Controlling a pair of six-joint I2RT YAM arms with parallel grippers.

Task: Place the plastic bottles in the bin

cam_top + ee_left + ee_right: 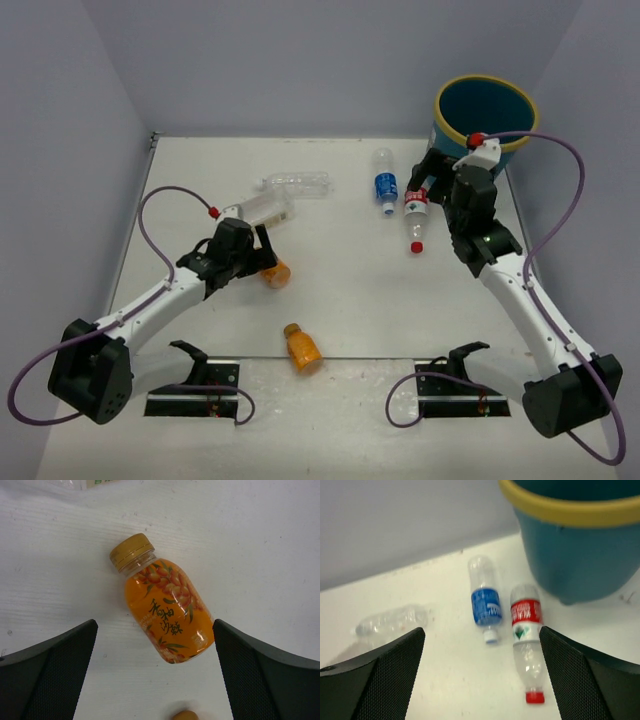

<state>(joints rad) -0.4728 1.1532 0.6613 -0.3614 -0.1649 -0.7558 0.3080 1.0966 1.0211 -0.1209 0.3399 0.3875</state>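
Bottles lay scattered over the white table (350, 290): the left gripper (155, 627) hung with its jaws spread wide and empty above an orange bottle (167, 610) lying on its side, clear of both fingers, while a second orange bottle (302, 347) lay near the front edge and two clear plain bottles (297, 183) rested further back. The right gripper (482, 630), wide open and holding nothing, faced a blue-labelled bottle (486, 602) and a red-labelled bottle (526, 630) lying side by side just beside the teal bin (570, 565) in the far right corner.

Glossy clear plastic orange bottle (167, 611), matt white table (260, 545), smooth plastic bin (575, 555)
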